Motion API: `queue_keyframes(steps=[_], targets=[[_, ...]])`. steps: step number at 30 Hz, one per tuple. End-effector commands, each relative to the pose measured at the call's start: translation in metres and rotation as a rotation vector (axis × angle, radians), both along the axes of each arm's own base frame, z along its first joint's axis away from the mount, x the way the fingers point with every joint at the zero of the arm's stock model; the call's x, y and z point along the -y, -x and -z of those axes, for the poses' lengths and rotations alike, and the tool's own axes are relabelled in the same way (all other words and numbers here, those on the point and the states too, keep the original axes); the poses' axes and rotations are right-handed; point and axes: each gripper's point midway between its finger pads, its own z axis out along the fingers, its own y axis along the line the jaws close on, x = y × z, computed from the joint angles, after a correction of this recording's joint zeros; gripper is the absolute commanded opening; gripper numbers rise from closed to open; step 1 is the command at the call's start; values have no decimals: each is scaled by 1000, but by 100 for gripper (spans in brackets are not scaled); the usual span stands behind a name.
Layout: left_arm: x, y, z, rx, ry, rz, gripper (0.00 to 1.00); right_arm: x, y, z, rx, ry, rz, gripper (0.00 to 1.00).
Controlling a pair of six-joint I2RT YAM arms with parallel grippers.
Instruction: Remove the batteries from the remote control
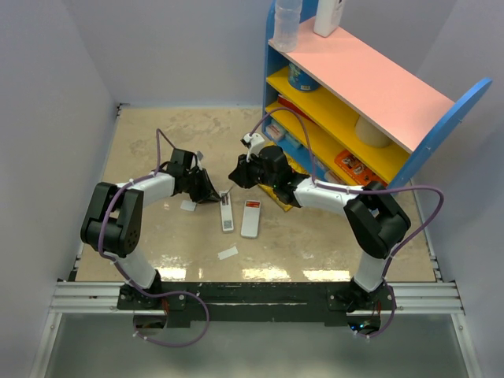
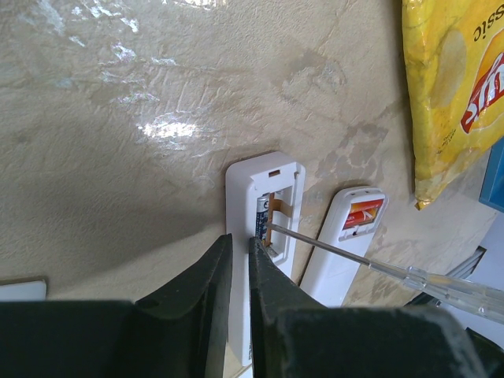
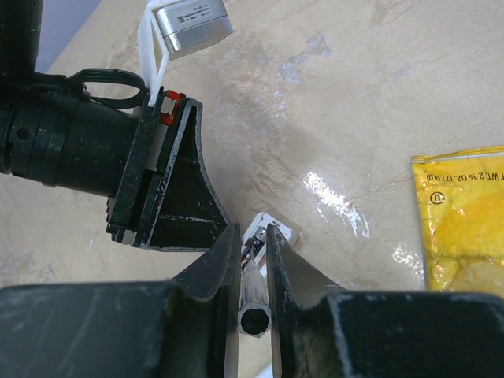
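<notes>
- The remote control [image 2: 265, 175] lay back-up near the centre of the table [image 1: 169, 142], long axis running from near edge to far edge.
- The batteries [image 2: 262, 214] sat lengthwise in the open compartment [image 2: 280, 195] at its far end.
- Left gripper [image 2: 241, 240]: nearer; jaws almost together, nothing between, tips over the compartment.
- Right gripper [image 3: 253, 230]: clenched on the slim tool [image 2: 354, 258], whose tip reached in from the right.

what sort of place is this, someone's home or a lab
Probably a robot lab cell, not a home: plain walls box in the table, two arms bolt to a metal rail, a toy-coloured shelf holds props.
</notes>
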Motion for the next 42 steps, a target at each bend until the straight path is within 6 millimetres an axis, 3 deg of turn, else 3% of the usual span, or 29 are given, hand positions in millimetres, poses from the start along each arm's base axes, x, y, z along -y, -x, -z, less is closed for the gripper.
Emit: queue_keyframes(steps=[1,15,42], targets=[[-1,-6,-2,32,2,13,18,-1,-6,-25,61,-13,11,0],[-1,-7,-4,39,3,9,18,3,-7,-37,83,-23,32,0],[3,-5,-1,28,23,10,18,-5,0,-10,17,-43,6,0]])
